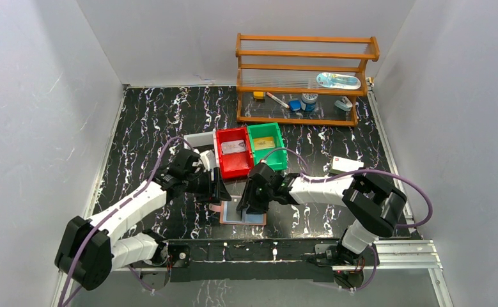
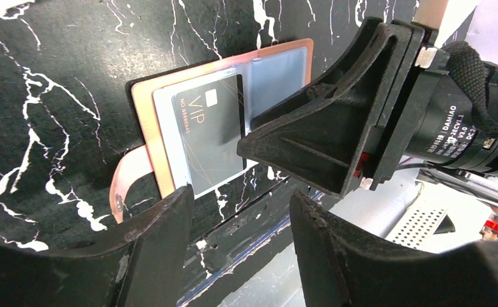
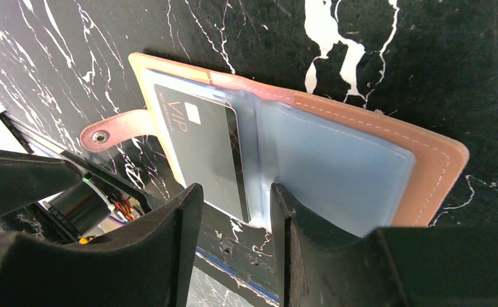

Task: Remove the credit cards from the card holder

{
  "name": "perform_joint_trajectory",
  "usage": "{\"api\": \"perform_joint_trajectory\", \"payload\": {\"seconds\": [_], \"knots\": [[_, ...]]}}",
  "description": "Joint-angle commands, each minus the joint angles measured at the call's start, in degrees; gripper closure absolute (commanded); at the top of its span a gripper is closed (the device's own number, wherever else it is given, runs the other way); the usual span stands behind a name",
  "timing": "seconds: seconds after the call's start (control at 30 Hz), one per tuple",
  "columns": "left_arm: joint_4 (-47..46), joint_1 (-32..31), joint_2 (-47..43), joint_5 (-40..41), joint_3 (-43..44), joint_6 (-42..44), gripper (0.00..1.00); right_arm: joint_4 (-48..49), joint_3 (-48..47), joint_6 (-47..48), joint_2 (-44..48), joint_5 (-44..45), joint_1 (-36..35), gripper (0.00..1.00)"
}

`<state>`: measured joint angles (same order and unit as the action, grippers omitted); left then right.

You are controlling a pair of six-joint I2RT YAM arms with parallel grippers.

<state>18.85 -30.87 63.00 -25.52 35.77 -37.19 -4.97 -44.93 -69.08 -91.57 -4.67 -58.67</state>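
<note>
**Left wrist view.** Nearest the lens is the left gripper (image 2: 240,211). Its jaws are parted with nothing between them, and it hangs short of the card holder (image 2: 150,109). The holder lies spread open and flat on the table (image 2: 54,77). A black VIP card (image 2: 211,134) sits in the pocket on the strap tab (image 2: 128,182) side. The right gripper (image 2: 259,141) hides part of the other pocket.

**Right wrist view.** The right gripper's jaws are partly open, astride the holder's near edge at the fold. Contact cannot be confirmed, and nothing is gripped. The far pocket looks empty.

**Top view.** The holder lies at the near edge, between both tools. Behind it, a red tray (image 1: 219,153) and a green tray (image 1: 280,150) each hold a flat item. Where those items came from cannot be told.

**Assessment.** The holder is open and one card remains seated, so extraction is judged incomplete.
</note>
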Motion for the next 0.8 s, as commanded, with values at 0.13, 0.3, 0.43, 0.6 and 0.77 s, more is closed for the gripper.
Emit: {"api": "perform_joint_trajectory", "payload": {"seconds": [0.13, 0.3, 0.43, 0.6, 0.77], "knots": [[-1.85, -0.65, 3.30, -5.77, 2.99, 0.14, 0.44, 1.48, 2.39, -1.40, 0.47, 0.08, 0.40, 0.50], [-2.10, -1.02, 4.70, -5.87, 2.16, 0.21, 0.45, 2.64, 2.49, -1.66, -0.10, -0.69, 0.51, 0.51], [-2.24, -1.41, 6.20, -6.63, 1.73, 0.70, 0.49, 3.45, 2.65, -1.91, -0.33, -1.03, 0.59, 0.53], [-2.58, -1.88, 9.37, -6.35, 0.76, 1.31, 0.53, 3.94, 2.50, -1.80, -0.26, -0.86, 0.69, 0.55], [-2.68, -2.78, 12.78, -3.34, -0.12, 1.34, 0.58, 4.95, 2.48, -1.85, -0.27, -1.15, 0.79, 0.57]]}}
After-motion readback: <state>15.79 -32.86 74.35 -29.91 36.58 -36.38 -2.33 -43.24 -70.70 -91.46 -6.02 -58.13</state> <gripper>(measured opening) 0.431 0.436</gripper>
